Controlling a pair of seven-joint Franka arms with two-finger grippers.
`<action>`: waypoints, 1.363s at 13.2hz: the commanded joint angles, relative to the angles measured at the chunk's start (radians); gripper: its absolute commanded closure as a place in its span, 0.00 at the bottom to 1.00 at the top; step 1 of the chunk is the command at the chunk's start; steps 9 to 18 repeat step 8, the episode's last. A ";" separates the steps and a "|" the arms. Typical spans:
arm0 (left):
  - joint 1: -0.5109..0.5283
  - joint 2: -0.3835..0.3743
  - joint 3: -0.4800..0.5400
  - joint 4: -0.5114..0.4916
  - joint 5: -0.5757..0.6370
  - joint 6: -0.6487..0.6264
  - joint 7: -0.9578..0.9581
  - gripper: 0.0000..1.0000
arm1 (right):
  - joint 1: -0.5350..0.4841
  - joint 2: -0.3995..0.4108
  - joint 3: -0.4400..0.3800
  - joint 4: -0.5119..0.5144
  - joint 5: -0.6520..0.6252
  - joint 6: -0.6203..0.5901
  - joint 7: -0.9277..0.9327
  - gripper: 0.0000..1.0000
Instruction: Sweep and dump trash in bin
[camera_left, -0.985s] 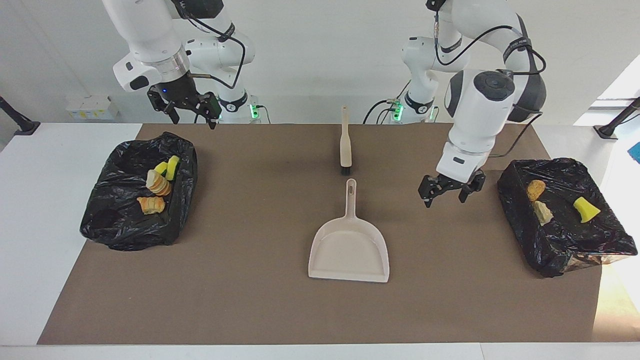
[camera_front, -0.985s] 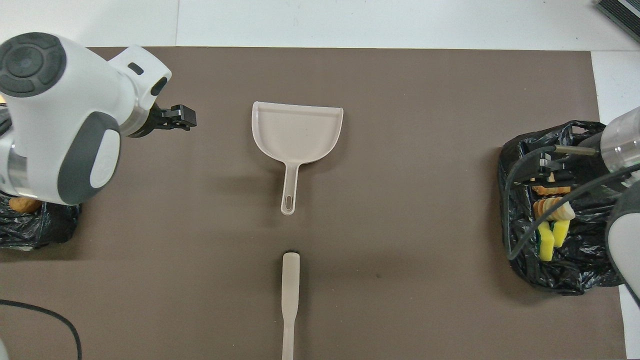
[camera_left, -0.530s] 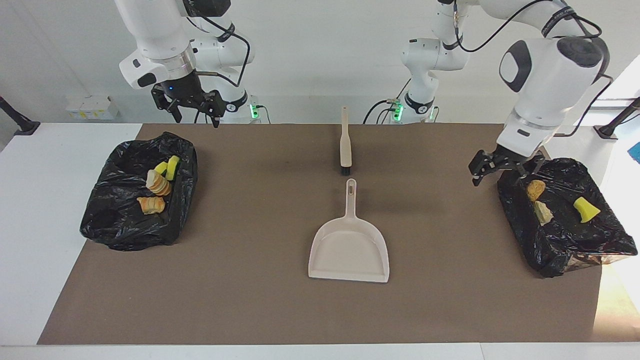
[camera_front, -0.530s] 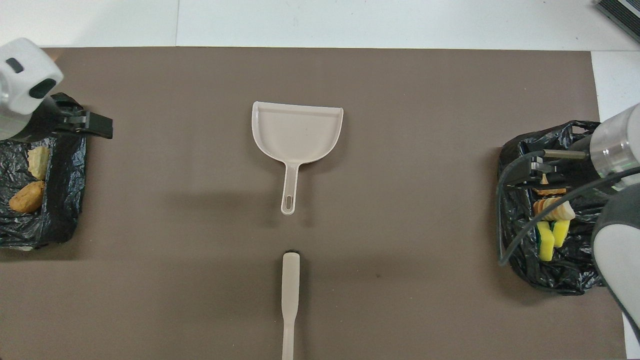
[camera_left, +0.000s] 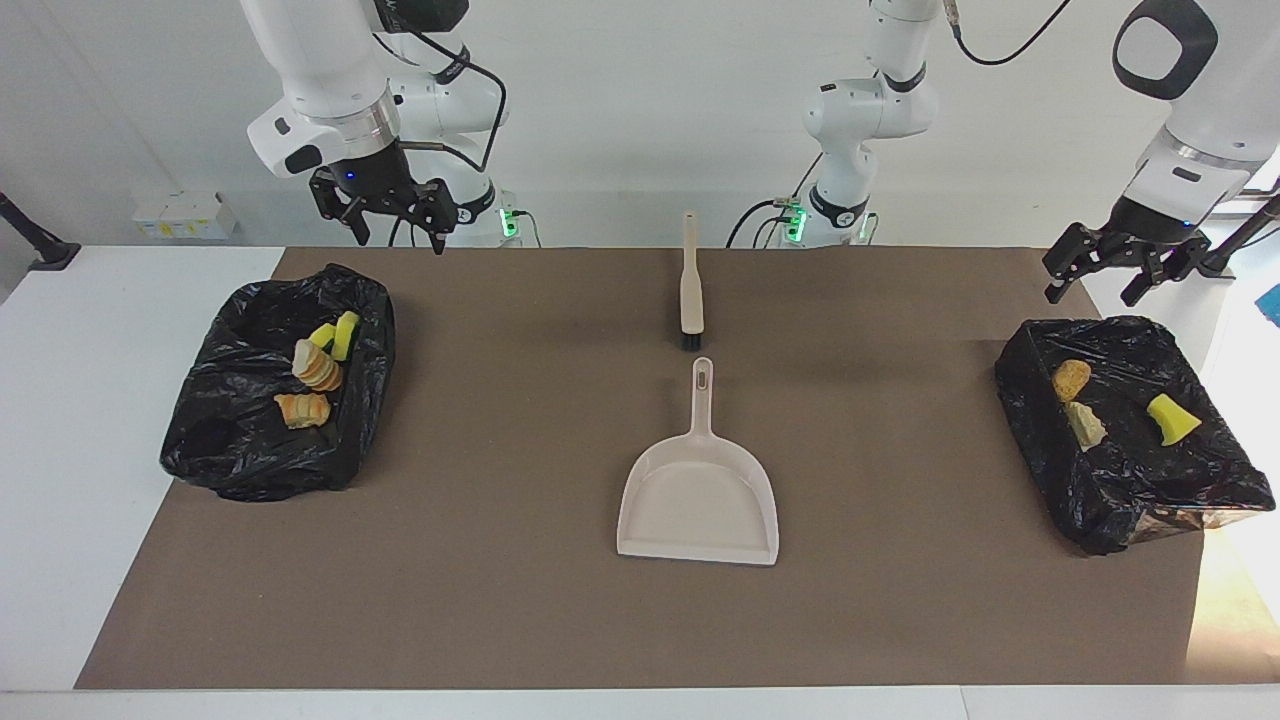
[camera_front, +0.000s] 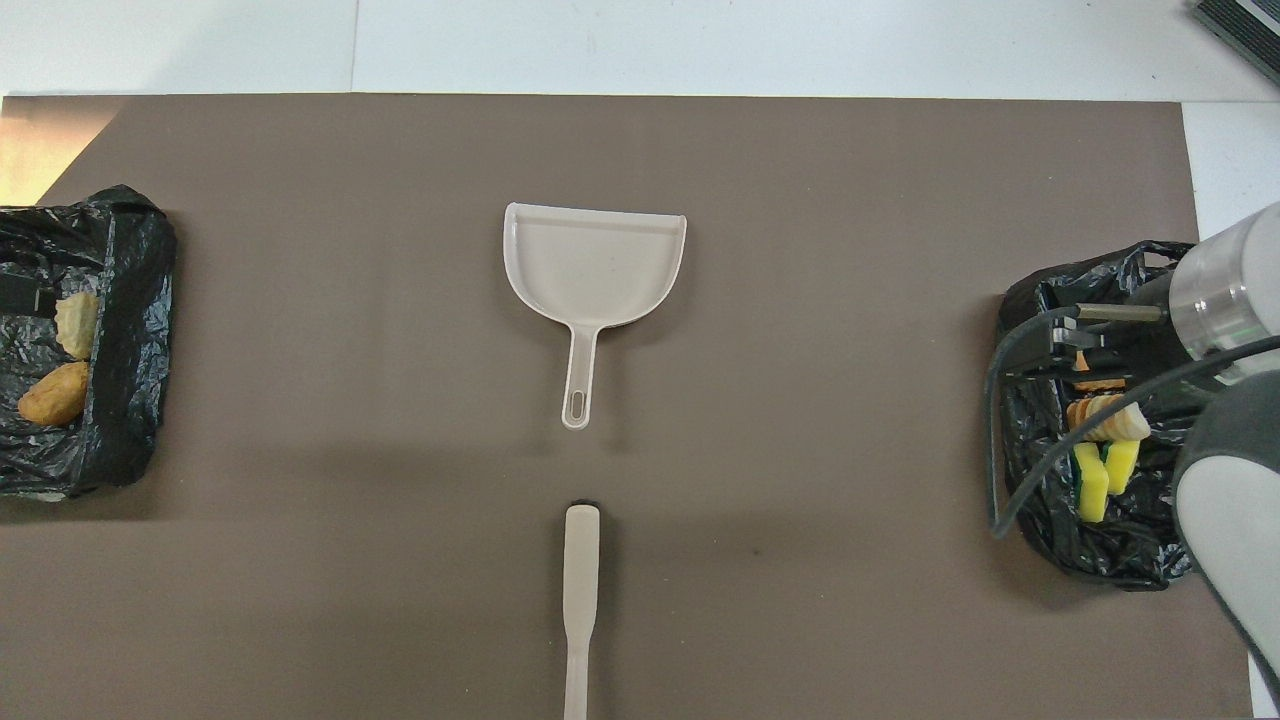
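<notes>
Trash is all binned as far as I can see. From the facing camera, four pieces (camera_left: 318, 372) sit in the black-lined bin (camera_left: 225, 455) at the right arm's end of the table, and three more pieces (camera_left: 1085, 422) sit in the other black-lined bin (camera_left: 1120, 505) at the left arm's end. The brown mat (camera_left: 480, 600) has no scraps on it. The beige dustpan (camera_left: 698, 502) lies flat mid-table with nothing in it, handle pointing toward the robots, and the brush (camera_left: 691, 292) lies just off the handle tip, not touching it. Right gripper (camera_left: 394, 220) hangs in the air over the mat edge near its bin, jaws spread and holding nothing. Left gripper (camera_left: 1120, 272) is up over the table edge by its bin, jaws also spread and bare.

From overhead, same story: dustpan (camera_front: 594, 262) and brush (camera_front: 580, 600) lined up in the middle, a bin (camera_front: 130, 330) at each end, two pieces (camera_front: 60, 365) showing in the one by the left arm. The left gripper's fingers can't be read here.

My guess: sweeping and dumping look done, so the next move calls for little beyond parking both arms clear.
</notes>
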 joint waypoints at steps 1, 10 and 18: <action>-0.013 0.006 -0.020 0.014 -0.018 -0.008 -0.088 0.00 | -0.009 -0.015 0.006 0.001 0.002 -0.003 -0.066 0.00; -0.049 -0.080 -0.020 -0.100 0.014 -0.083 -0.070 0.00 | -0.018 -0.015 0.003 0.001 0.045 0.022 -0.100 0.00; -0.049 -0.080 -0.020 -0.100 0.014 -0.083 -0.070 0.00 | -0.018 -0.015 0.003 0.001 0.045 0.022 -0.100 0.00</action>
